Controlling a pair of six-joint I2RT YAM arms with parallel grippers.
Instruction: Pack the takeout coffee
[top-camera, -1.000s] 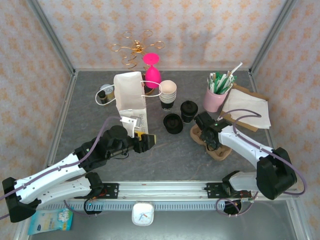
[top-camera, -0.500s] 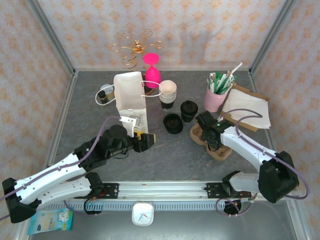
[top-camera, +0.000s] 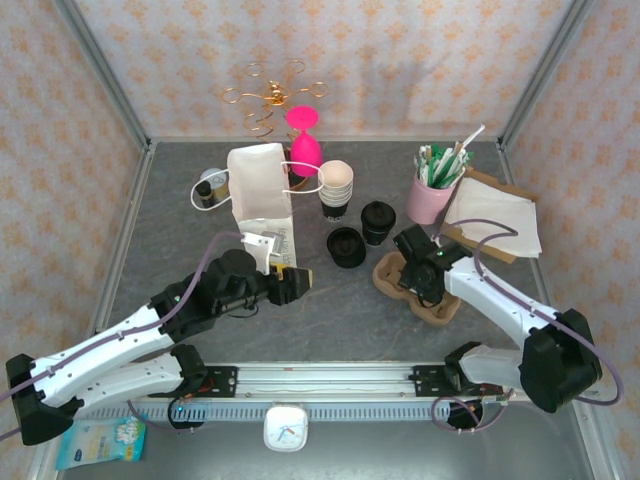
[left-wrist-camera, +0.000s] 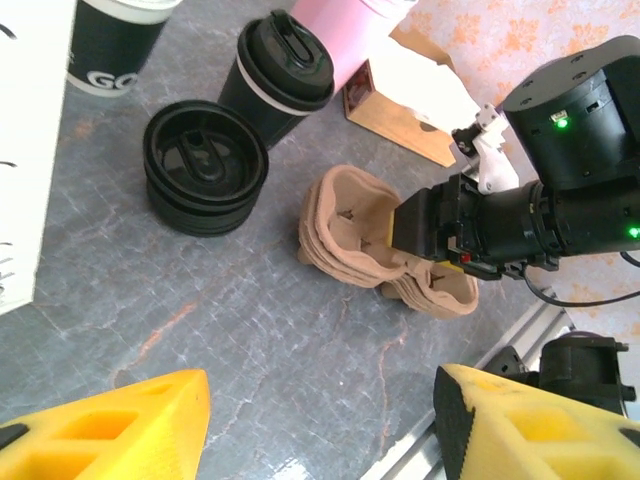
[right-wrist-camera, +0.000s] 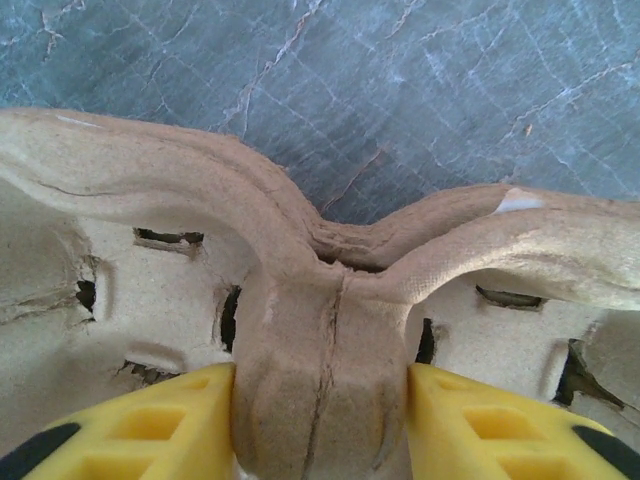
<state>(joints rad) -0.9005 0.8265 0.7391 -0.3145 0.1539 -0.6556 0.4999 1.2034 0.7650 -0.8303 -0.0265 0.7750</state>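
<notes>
The takeout coffee (top-camera: 378, 221) is a dark cup with a black lid, standing upright on the table (left-wrist-camera: 280, 75) behind a stack of brown pulp cup carriers (top-camera: 440, 303). My right gripper (top-camera: 421, 282) is shut on the top cup carrier's central ridge (right-wrist-camera: 320, 300). Its yellow fingers (right-wrist-camera: 150, 430) press the ridge from both sides. In the left wrist view the right gripper (left-wrist-camera: 432, 232) sits over the carriers (left-wrist-camera: 350, 230). My left gripper (top-camera: 292, 281) hovers open and empty over bare table, left of the carriers (left-wrist-camera: 320, 410).
A stack of black lids (top-camera: 346, 246) lies left of the coffee. Unlidded cups (top-camera: 336, 190), a white paper bag (top-camera: 260, 195) and a pink cup of straws (top-camera: 430, 195) stand behind. Flat paper bags (top-camera: 495, 215) lie at the right. A pink glass (top-camera: 305, 145) is at the back.
My right gripper has shifted a little nearer with the carrier, and the carrier's left end has moved left. The left arm has stayed put.
</notes>
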